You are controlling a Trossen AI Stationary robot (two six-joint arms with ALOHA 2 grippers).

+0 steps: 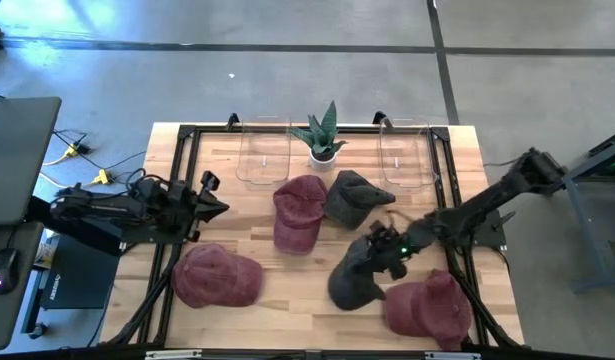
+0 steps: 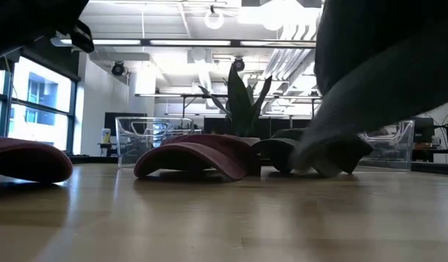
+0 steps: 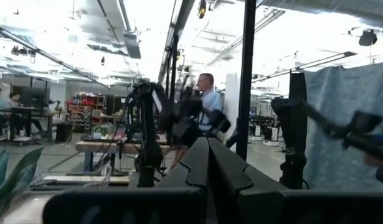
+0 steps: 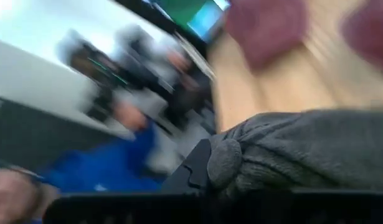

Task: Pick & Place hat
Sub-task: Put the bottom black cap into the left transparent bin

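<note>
Robotics lab: open industrial hall, exposed ceiling ducts [image 2: 296,62], concrete floor [image 1: 287,70], framed wooden tabletop [image 1: 307,290], workbenches [image 3: 98,146] beyond.

Four caps lie on the wooden counter [image 1: 227,225]. A dark grey knit hat [image 1: 355,275] at front centre-right is pinched in the right end effector [image 1: 392,248]. A second grey hat [image 1: 352,197] lies near the back, touching a maroon cap [image 1: 299,210]. One maroon cap [image 1: 215,276] sits front-left, another [image 1: 430,308] front-right.
</note>
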